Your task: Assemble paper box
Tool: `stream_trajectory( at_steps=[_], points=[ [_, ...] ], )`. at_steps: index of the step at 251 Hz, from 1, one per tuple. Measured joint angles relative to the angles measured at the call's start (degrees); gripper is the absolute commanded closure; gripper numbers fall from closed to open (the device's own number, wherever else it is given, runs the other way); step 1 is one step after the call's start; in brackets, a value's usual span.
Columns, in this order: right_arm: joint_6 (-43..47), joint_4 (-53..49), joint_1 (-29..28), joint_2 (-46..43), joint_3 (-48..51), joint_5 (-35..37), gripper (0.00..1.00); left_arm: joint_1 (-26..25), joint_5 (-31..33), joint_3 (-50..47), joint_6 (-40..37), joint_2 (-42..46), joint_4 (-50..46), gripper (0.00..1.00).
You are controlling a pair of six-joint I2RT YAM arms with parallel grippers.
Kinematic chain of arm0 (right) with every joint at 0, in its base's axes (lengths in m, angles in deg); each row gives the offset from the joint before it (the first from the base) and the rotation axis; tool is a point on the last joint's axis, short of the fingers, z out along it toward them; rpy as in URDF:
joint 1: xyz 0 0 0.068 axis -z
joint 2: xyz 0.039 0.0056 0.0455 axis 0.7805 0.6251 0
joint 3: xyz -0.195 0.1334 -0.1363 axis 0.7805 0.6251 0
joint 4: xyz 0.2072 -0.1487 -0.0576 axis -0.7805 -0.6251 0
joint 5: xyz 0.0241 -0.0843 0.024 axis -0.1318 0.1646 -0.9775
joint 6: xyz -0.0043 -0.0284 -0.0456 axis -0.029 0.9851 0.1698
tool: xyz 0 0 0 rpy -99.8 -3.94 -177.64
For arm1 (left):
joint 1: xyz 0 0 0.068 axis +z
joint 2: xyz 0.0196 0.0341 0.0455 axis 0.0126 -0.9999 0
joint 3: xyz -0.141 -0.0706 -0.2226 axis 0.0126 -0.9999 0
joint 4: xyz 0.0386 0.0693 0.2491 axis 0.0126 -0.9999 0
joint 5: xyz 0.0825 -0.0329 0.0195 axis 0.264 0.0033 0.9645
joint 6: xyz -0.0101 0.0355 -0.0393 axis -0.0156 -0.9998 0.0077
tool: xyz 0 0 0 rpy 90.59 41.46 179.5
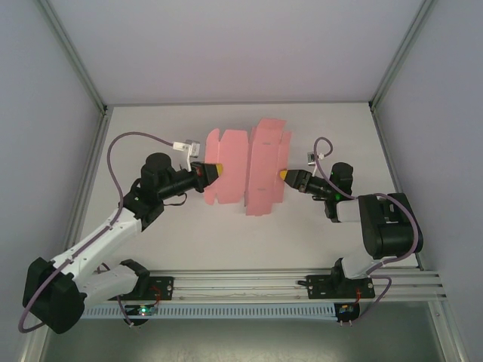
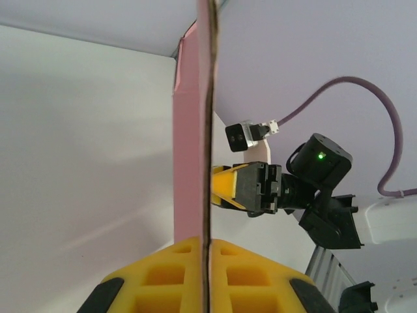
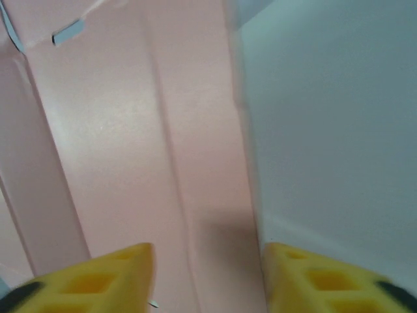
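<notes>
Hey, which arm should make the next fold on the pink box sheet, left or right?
Right, probably. The left claw is shut on the pink card sheet, holding it, while the right claw stands open at the sheet's opposite edge, free to close and bend that panel.

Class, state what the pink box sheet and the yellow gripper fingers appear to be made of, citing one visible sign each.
The paper box: probably thin matte pink card; very thin edge, creased fold lines. The yellow fingers: likely moulded plastic, matte; square recessed pockets.
</notes>
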Motion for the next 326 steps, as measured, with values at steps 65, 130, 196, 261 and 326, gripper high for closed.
stream_trajectory(
  at_steps=[65,130,196,261,326],
  points=[
    [-0.39,0.42,-1.9,-0.31,0.04,-0.9,0.69,0.0,3.23,-1.03,0.22,0.92,-1.09,1.0],
    [2.01,-0.22,-4.37,-3.78,1.01,-2.73,0.69,0.0,6.73,-3.04,1.9,1.55,-1.2,1.0],
    [8.72,-11.3,-5.64,-12.74,1.05,0.0,0.71,0.0,9.49,-3.85,2.58,3.74,-1.25,1.0],
    [14.58,-22.91,-6.08,-21.07,1.05,3.96,0.79,0.0,12.46,-6.47,2.95,7.23,-1.22,1.0],
    [17.25,-26.58,-9.14,-21.51,0.87,5.16,0.93,0.0,12.85,-7.48,3.65,7.28,-1.27,1.0]
  ],
)
